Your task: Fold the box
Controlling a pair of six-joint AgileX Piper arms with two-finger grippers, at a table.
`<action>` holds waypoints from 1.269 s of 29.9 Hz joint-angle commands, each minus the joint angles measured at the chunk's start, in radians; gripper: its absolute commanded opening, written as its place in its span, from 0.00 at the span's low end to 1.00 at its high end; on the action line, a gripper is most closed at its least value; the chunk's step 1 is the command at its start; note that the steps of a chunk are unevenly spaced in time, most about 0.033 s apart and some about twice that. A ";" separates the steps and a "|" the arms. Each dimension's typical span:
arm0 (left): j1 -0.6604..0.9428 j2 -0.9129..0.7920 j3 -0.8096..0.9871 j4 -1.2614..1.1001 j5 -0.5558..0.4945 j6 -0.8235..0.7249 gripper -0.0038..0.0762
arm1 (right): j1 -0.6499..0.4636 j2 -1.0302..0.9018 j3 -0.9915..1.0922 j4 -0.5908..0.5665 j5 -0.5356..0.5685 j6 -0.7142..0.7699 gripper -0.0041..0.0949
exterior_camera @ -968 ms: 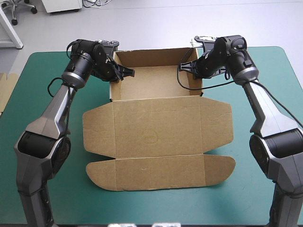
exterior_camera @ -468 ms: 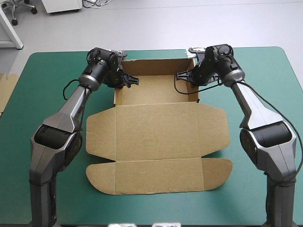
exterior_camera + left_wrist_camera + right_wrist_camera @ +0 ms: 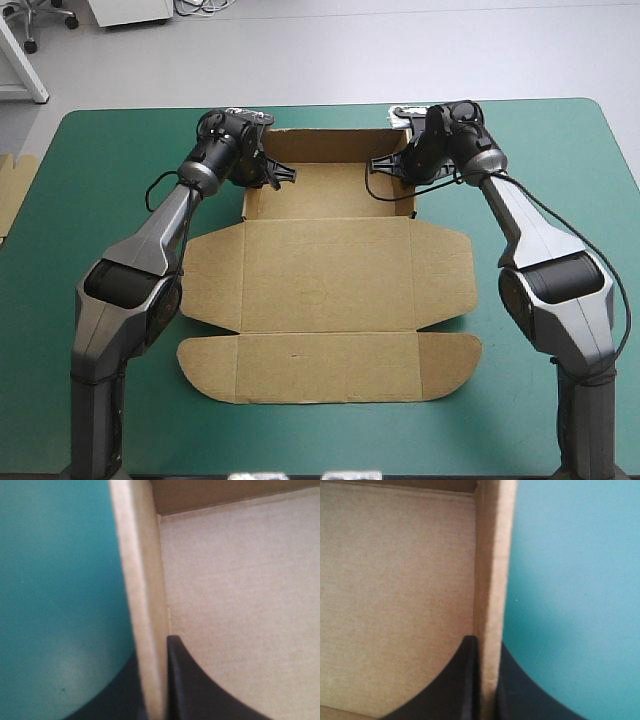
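The brown box (image 3: 330, 290) lies as an open tray at the far side of the table, its lid and flaps flat toward the near edge. My left gripper (image 3: 270, 175) is shut on the tray's left wall (image 3: 145, 605), one black finger (image 3: 195, 685) inside the tray and one outside. At the opposite end my right gripper (image 3: 388, 165) is shut on the right wall (image 3: 490, 590), a finger (image 3: 457, 685) on the inner side. Both wrist views show the wall's top edge running away from the fingers to the back wall.
The teal-green cover (image 3: 90, 230) lies bare on both sides of the box. A strip of more brown board (image 3: 12, 185) shows at the table's left edge. The flat lid's curved flap (image 3: 330, 365) reaches toward the near edge.
Both grippers have moved inward and down along the tray's side walls. The box has slid a little and its side walls now stand closer together.
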 commanded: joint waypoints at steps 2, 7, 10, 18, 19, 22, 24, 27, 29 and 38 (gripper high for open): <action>0.011 -0.020 -0.008 0.105 -0.041 0.030 0.04 | -0.011 -0.039 -0.024 -0.073 -0.011 -0.045 0.05; 0.011 -0.020 -0.008 0.078 -0.037 0.056 0.04 | -0.011 -0.039 -0.038 -0.060 -0.013 -0.048 0.05; 0.011 -0.020 -0.008 0.073 -0.022 0.057 0.04 | -0.011 -0.039 -0.057 -0.033 -0.008 -0.056 0.04; 0.011 -0.020 -0.008 0.050 -0.017 0.085 0.04 | -0.011 -0.039 -0.075 -0.037 0.011 -0.063 0.08; 0.011 -0.020 -0.008 0.050 -0.019 0.085 0.04 | -0.011 -0.039 -0.075 -0.037 0.013 -0.063 0.10; 0.011 -0.022 -0.008 0.045 -0.021 0.085 0.04 | -0.011 -0.039 -0.076 -0.031 0.013 -0.063 0.18; 0.011 -0.023 -0.008 0.035 -0.021 0.083 0.07 | -0.011 -0.041 -0.077 -0.031 0.015 -0.063 0.24; 0.011 -0.026 -0.008 0.030 -0.009 0.083 0.21 | -0.011 -0.042 -0.088 -0.026 0.021 -0.063 0.33; 0.011 -0.030 -0.008 0.027 0.003 0.083 0.37 | -0.011 -0.043 -0.105 -0.013 0.026 -0.063 0.36; 0.011 -0.077 -0.012 -0.016 0.008 0.103 0.68 | -0.011 -0.043 -0.207 0.006 0.076 -0.063 0.40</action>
